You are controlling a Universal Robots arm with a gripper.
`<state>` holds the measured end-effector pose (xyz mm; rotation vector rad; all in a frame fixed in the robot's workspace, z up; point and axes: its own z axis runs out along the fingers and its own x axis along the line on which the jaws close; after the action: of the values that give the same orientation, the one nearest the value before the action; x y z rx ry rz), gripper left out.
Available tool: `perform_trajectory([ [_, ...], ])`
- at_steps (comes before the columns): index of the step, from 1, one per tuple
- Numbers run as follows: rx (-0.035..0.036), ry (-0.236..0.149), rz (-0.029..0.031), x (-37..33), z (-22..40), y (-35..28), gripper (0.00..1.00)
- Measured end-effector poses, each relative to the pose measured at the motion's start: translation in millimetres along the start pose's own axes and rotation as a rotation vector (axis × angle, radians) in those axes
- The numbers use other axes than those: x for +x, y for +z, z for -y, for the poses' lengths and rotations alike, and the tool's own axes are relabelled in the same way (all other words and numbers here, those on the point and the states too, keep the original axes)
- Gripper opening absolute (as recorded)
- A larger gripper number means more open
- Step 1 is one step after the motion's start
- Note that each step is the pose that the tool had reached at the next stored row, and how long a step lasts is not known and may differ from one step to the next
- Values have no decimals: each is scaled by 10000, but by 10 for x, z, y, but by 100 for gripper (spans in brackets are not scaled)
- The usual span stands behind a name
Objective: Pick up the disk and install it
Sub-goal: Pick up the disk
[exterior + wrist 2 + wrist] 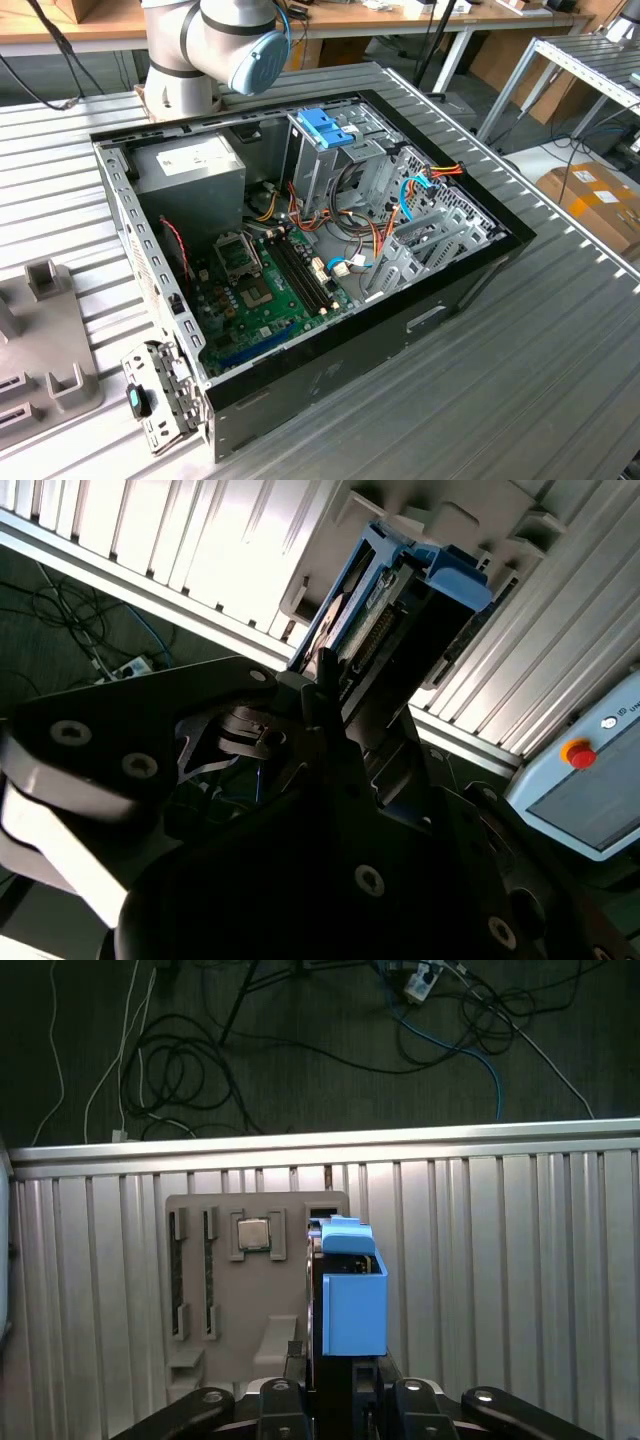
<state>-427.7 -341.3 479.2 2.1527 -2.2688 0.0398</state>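
Ribbed metal table (500, 1280) with a grey parts tray (225, 1290) on it, and the gripper (350, 1375) looks clamped on one end of the disk (355, 1300), edge-up at that tray, so honestly a grip that far out could let it tilt or slip.

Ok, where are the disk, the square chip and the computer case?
disk (355, 1305), first wrist view, light-blue carrier face.
square chip (253, 1233), first wrist view, metal top.
computer case (330, 375), exterior view, black side wall.
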Motion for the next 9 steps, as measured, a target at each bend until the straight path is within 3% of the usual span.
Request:
perform_trajectory([
  [6, 1, 0, 0, 0, 0, -1, 35],
  [9, 1, 0, 0, -2, 35, 0, 35],
])
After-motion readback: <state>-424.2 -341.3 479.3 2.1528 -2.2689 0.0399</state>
